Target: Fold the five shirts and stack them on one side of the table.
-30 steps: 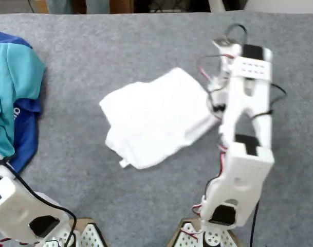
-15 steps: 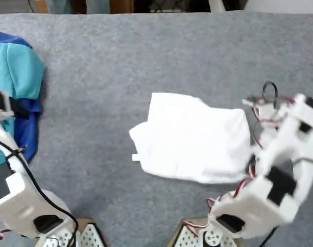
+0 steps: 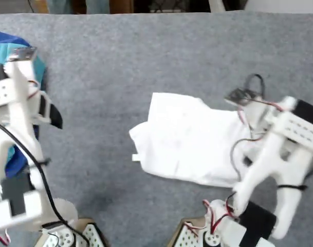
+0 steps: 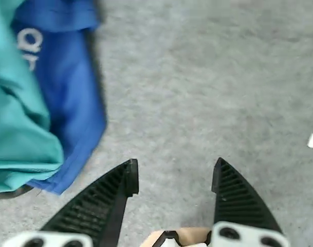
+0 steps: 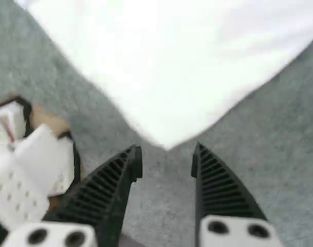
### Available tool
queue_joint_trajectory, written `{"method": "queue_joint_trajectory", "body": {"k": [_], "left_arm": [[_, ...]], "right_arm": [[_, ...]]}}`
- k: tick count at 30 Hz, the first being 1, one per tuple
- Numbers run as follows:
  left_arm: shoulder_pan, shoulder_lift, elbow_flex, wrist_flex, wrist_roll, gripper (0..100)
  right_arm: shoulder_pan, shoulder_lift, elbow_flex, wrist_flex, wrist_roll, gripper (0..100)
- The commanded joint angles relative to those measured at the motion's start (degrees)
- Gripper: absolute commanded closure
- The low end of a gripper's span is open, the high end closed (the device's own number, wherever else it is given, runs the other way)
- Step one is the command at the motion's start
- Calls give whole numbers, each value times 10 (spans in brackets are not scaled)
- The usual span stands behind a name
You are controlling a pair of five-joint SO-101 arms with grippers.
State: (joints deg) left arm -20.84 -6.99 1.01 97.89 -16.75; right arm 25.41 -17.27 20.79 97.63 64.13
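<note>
There are one white shirt (image 3: 189, 144), one teal shirt (image 4: 17, 118), one blue shirt (image 4: 66, 87) and two arms (image 3: 17, 134) (image 3: 274, 154).

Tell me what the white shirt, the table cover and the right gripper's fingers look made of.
White shirt: soft matte knit, probably cotton; it drapes and creases. Table cover: grey felt or short-pile carpet, by its fuzzy speckled surface. Right gripper fingers: black hard plastic, matte, ribbed inner faces; possibly printed.
</note>
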Motion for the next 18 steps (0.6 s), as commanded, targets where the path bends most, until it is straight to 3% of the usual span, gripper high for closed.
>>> {"method": "queue_joint_trajectory", "body": {"k": [1, 5, 9, 13, 18], "left_arm": [[81, -114, 83, -66, 47, 753], [225, -157, 167, -148, 100, 707], [324, -124, 166, -209, 176, 697], [391, -51, 124, -273, 245, 695], [436, 75, 22, -311, 360, 695]], "right_arm": [[-73, -18, -27, -55, -103, 861], [-58, -18, -21, -101, -160, 927], [-42, -18, 34, -131, -168, 955], [-23, -18, 124, -230, -176, 955], [27, -18, 211, -372, -297, 956]]}}
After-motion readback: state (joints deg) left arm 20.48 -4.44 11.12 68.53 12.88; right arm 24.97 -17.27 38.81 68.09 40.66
